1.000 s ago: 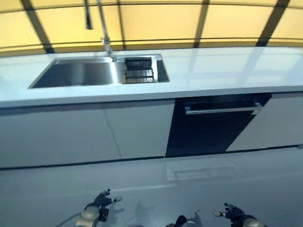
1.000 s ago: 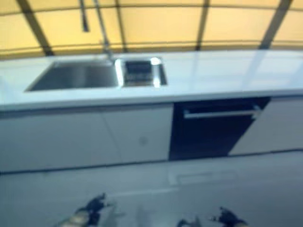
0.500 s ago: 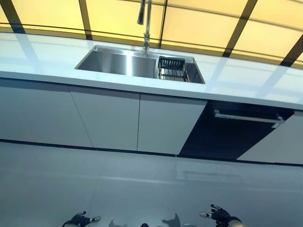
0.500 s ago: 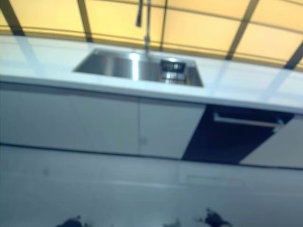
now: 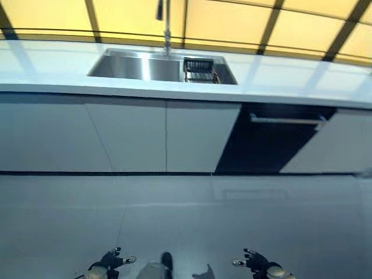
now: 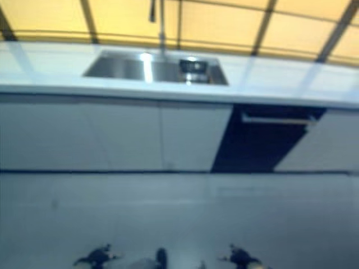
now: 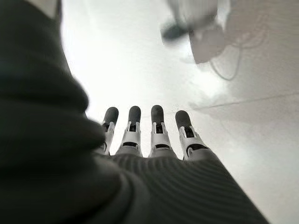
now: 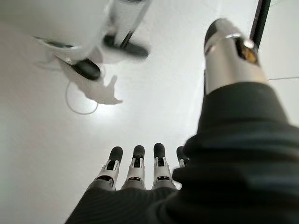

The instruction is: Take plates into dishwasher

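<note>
The dark dishwasher (image 5: 273, 142) stands shut under the white counter (image 5: 290, 81), right of the sink, with a silver bar handle (image 5: 286, 121). A steel sink (image 5: 139, 65) holds a dark dish rack (image 5: 200, 70) at its right end; I cannot make out plates in it. My left hand (image 5: 109, 263) and right hand (image 5: 256, 263) hang low over the floor, far from the counter, both open and empty. The left wrist view shows straight fingers (image 7: 134, 128), and so does the right wrist view (image 8: 138, 163).
White cabinet doors (image 5: 116, 136) run under the counter left of the dishwasher, another (image 5: 334, 145) to its right. A tap (image 5: 165, 23) rises behind the sink. Yellow wall panels (image 5: 221, 17) back the counter. Grey floor (image 5: 186, 215) lies between me and the cabinets.
The whole picture has shifted: the camera swung, so the sink and dishwasher sit differently in view. Both hands stay low, open and empty.
</note>
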Robot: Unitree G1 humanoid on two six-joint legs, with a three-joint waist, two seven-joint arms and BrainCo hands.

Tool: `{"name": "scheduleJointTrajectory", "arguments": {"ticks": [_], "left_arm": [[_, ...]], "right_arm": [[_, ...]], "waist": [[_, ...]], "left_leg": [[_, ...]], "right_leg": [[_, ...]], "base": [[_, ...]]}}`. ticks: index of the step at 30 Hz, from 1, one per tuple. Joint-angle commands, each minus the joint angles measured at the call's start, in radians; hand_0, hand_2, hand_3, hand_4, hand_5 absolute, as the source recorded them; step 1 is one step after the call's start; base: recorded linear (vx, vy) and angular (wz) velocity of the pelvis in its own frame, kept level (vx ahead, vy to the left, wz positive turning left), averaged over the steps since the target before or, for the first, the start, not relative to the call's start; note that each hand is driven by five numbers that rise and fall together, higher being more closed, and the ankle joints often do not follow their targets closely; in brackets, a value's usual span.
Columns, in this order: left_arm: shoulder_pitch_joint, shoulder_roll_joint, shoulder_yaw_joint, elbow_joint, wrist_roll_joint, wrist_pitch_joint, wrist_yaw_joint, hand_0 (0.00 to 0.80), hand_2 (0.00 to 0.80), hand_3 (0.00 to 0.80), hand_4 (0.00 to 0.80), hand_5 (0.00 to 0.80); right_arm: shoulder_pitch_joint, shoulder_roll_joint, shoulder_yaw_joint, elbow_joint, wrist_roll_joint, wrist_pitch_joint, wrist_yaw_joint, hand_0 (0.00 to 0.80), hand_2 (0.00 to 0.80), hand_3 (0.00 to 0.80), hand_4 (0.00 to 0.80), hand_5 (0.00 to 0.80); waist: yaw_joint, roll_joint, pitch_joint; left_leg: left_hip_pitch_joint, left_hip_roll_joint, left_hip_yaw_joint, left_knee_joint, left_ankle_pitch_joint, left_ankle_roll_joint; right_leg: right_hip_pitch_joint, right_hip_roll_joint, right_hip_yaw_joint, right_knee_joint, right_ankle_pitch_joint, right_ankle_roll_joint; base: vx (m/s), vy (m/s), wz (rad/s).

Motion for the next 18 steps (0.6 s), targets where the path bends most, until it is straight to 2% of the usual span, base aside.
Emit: {"name": "scheduleJointTrajectory", "arguments": {"ticks": [1,2,3,5,7,10,11,14,16,18], "left_arm": [[-0.013,0.003,0.038,-0.009,-0.019,-0.028,0.027,0.0,0.0,0.0,0.0,0.0],[-0.001,0.005,0.056,-0.005,-0.019,-0.025,0.029,0.0,0.0,0.0,0.0,0.0],[0.012,0.007,0.074,-0.005,-0.017,-0.02,0.029,0.0,0.0,0.0,0.0,0.0],[0.033,0.008,0.1,0.006,-0.008,-0.014,0.035,0.0,0.0,0.0,0.0,0.0],[0.051,0.01,0.122,0.027,-0.003,-0.015,0.036,0.0,0.0,0.0,0.0,0.0],[0.075,0.007,0.152,0.058,-0.003,-0.033,0.031,0.0,0.0,0.0,0.0,0.0],[0.078,0.005,0.155,0.064,0.002,-0.042,0.025,0.0,0.0,0.0,0.0,0.0],[0.072,-0.004,0.142,0.069,0.011,-0.067,0.003,0.0,0.0,0.0,0.0,0.0],[0.063,-0.006,0.121,0.051,0.022,-0.078,-0.012,0.0,0.0,0.0,0.0,0.0],[0.053,-0.006,0.104,0.037,0.027,-0.075,-0.022,0.0,0.0,0.0,0.0,0.0]], "right_arm": [[-0.048,-0.058,-0.015,0.044,0.0,0.023,-0.009,0.0,0.0,0.0,0.0,0.0],[-0.042,-0.06,-0.016,0.052,-0.013,0.034,-0.013,0.0,0.0,0.0,0.0,0.0],[-0.038,-0.06,-0.022,0.061,-0.023,0.039,-0.022,0.0,0.0,0.0,0.0,0.0],[-0.032,-0.062,-0.037,0.074,-0.029,0.048,-0.037,0.0,0.0,0.0,0.0,0.0],[-0.026,-0.066,-0.055,0.083,-0.035,0.039,-0.04,0.0,0.0,0.0,0.0,0.0],[-0.018,-0.069,-0.075,0.084,-0.044,0.021,-0.047,0.0,0.0,0.0,0.0,0.0],[-0.017,-0.07,-0.084,0.086,-0.048,0.018,-0.045,0.0,0.0,0.0,0.0,0.0],[-0.013,-0.069,-0.096,0.099,-0.049,0.005,-0.05,0.0,0.0,0.0,0.0,0.0],[-0.015,-0.069,-0.108,0.101,-0.04,0.0,-0.047,0.0,0.0,0.0,0.0,0.0],[-0.016,-0.066,-0.107,0.099,-0.03,0.003,-0.046,0.0,0.0,0.0,0.0,0.0]], "waist": [[0.037,0.02,0.013],[0.043,0.021,0.012],[0.046,0.023,0.006],[0.051,0.029,-0.005],[0.05,0.036,-0.025],[0.051,0.043,-0.057],[0.051,0.044,-0.064],[0.044,0.052,-0.082],[0.037,0.059,-0.079],[0.035,0.06,-0.074]], "left_leg": [[0.034,-0.043,-0.041,-0.038,0.018,0.064],[0.028,-0.047,-0.047,0.061,-0.021,0.075],[0.038,-0.05,-0.046,0.103,-0.059,0.086],[0.068,-0.049,-0.048,0.151,-0.089,0.094],[0.114,-0.046,-0.063,0.131,-0.086,0.088],[0.177,-0.048,-0.11,0.067,-0.067,0.073],[0.195,-0.047,-0.113,0.038,-0.064,0.072],[0.238,-0.051,-0.103,-0.062,-0.085,0.08],[0.259,-0.042,-0.056,-0.099,-0.113,0.089],[0.267,-0.044,-0.048,-0.121,-0.12,0.099]], "right_leg": [[0.044,0.055,0.075,-0.065,-0.008,-0.029],[0.041,0.05,0.082,-0.076,0.003,-0.027],[0.039,0.047,0.082,-0.084,0.01,-0.021],[0.033,0.046,0.088,-0.097,0.019,-0.014],[0.018,0.047,0.095,-0.096,0.018,-0.01],[0.009,0.048,0.115,-0.115,0.027,-0.009],[0.008,0.047,0.116,-0.12,0.031,-0.007],[-0.005,0.035,0.112,-0.131,0.049,0.015],[-0.019,0.019,0.097,-0.125,0.061,0.033],[-0.027,0.01,0.091,-0.122,0.072,0.045]], "base": [[-0.236,0.05,0.77],[-0.2,0.068,0.6],[-0.166,0.098,0.22],[-0.118,0.143,-0.32],[-0.085,0.178,-0.38],[-0.077,0.263,0.19],[-0.08,0.351,0.06],[-0.091,0.391,0.12],[-0.117,0.463,0.06],[-0.107,0.405,0.06]]}}
